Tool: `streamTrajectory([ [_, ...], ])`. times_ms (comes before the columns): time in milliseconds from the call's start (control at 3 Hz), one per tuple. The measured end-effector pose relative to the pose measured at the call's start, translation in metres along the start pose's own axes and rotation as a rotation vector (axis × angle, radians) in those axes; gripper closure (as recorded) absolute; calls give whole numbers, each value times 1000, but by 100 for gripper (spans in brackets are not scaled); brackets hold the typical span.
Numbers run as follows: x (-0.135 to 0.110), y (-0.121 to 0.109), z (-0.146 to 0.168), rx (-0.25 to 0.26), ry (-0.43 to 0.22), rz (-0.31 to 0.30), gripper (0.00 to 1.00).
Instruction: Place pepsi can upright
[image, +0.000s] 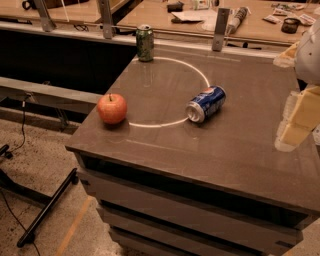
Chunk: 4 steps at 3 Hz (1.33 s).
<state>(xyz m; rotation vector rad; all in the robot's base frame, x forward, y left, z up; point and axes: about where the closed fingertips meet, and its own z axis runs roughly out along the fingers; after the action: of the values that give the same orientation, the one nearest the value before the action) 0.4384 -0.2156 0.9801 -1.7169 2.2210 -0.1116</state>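
The pepsi can (206, 103), dark blue with a round logo, lies on its side near the middle of the dark tabletop (200, 145), its silver end facing the front left. It rests on the edge of a white circle marked on the table. My gripper (296, 107) is at the right edge of the view, above the table's right side, well to the right of the can and apart from it. Only its pale yellowish fingers (295, 120) and part of its body show.
A red apple (112, 108) sits near the table's left edge. A green can (145, 43) stands upright at the back left corner. Behind the table runs a wooden bench (210, 20) with small items. Floor and a dark stand leg (45, 210) lie to the left.
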Motion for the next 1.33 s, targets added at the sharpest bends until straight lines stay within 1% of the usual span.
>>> streamTrajectory([
  [333, 0, 0, 0, 0, 0, 0, 0],
  [667, -21, -30, 7, -24, -31, 105, 0],
  [1000, -40, -60, 19, -60, -45, 258, 0],
  [1333, -56, -83, 35, -85, -14, 420, 0],
])
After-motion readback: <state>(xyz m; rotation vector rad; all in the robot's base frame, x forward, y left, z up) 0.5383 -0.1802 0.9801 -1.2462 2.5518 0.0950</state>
